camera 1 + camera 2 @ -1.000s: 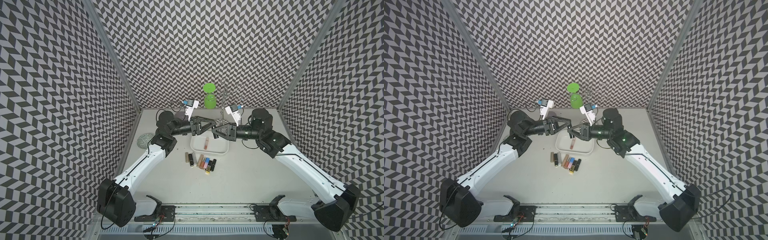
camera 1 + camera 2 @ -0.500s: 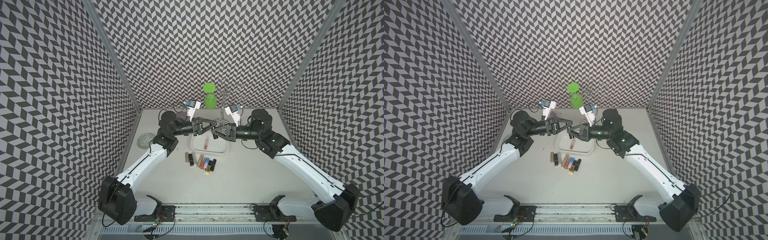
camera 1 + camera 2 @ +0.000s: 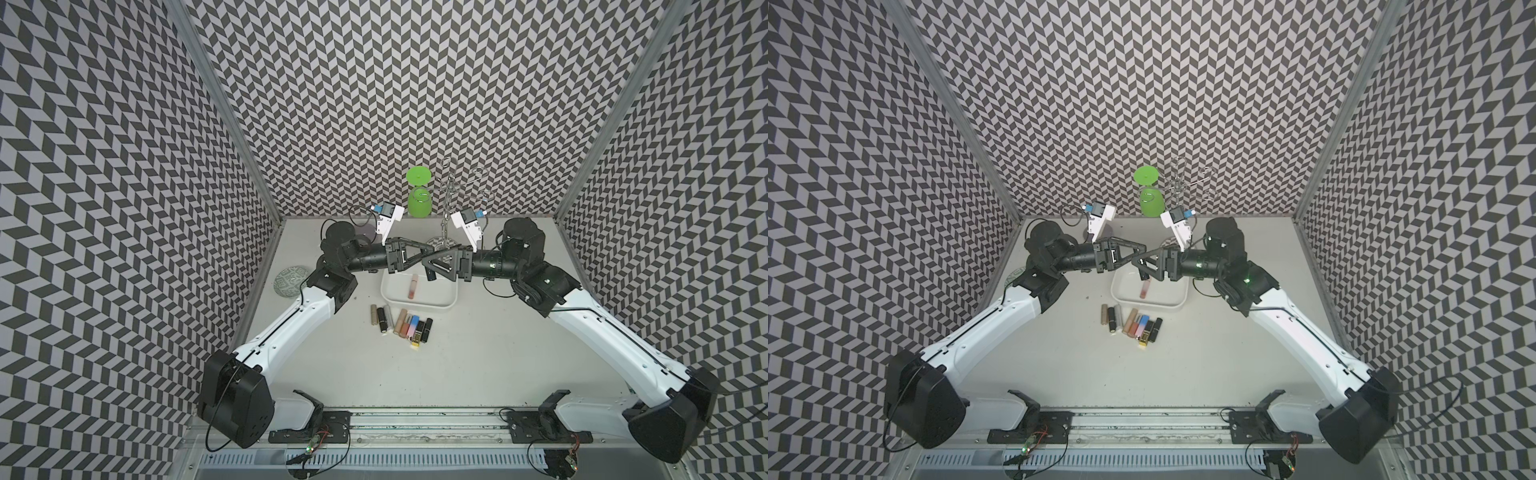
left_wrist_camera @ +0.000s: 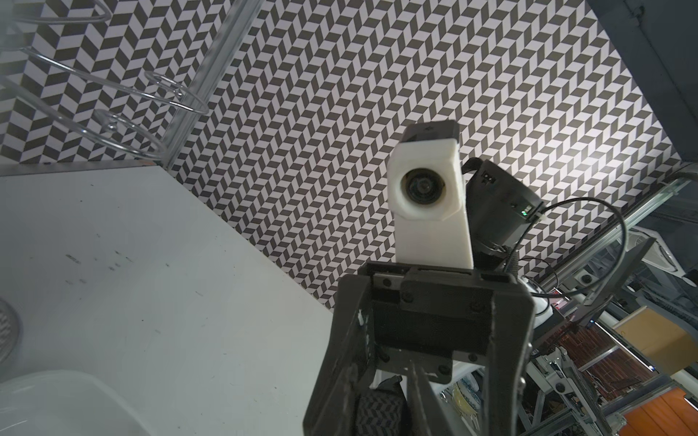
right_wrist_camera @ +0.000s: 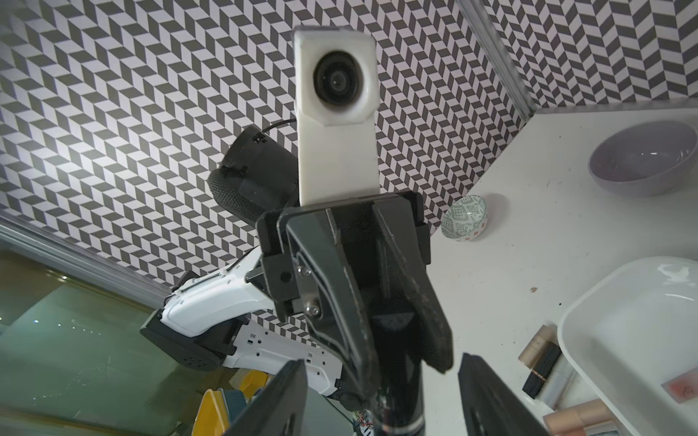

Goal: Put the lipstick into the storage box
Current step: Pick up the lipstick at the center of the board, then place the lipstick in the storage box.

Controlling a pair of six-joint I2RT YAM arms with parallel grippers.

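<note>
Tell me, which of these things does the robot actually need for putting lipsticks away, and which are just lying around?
Part of the job: white storage box; pink lipstick lying in it; row of lipsticks beside it; dark lipstick pinched in the left tool.

Just lying about: green cup; wire rack; grey bowl; green-patterned plate.

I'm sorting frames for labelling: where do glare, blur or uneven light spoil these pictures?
In both top views: even light, soft shadows, the loose lipsticks sharp. Left wrist view: storage box corner soft, a bright patch on the chevron wall. Right wrist view: glare on the storage box wall, the dark tube between the jaws is blurred.
</note>
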